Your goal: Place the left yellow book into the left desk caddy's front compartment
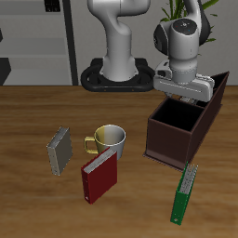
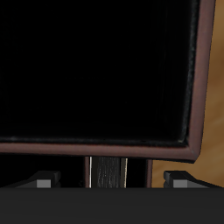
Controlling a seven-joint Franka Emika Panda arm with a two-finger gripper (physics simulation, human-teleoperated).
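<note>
Dark caddy (image 2: 197, 105) interior hides its contents.

We see a dark brown desk caddy (image 1: 181, 135) with a black interior on a warm wood-grain counter (image 1: 37, 200). Nearby we note a grey book (image 1: 60, 150) with yellowish-tan edges, a yellow mug (image 1: 108, 141) with a pale inside, a dark red book (image 1: 99, 176) and a slim green book (image 1: 185, 193). Our white gripper (image 1: 186, 91) has grey fingers (image 2: 185, 183).
</note>
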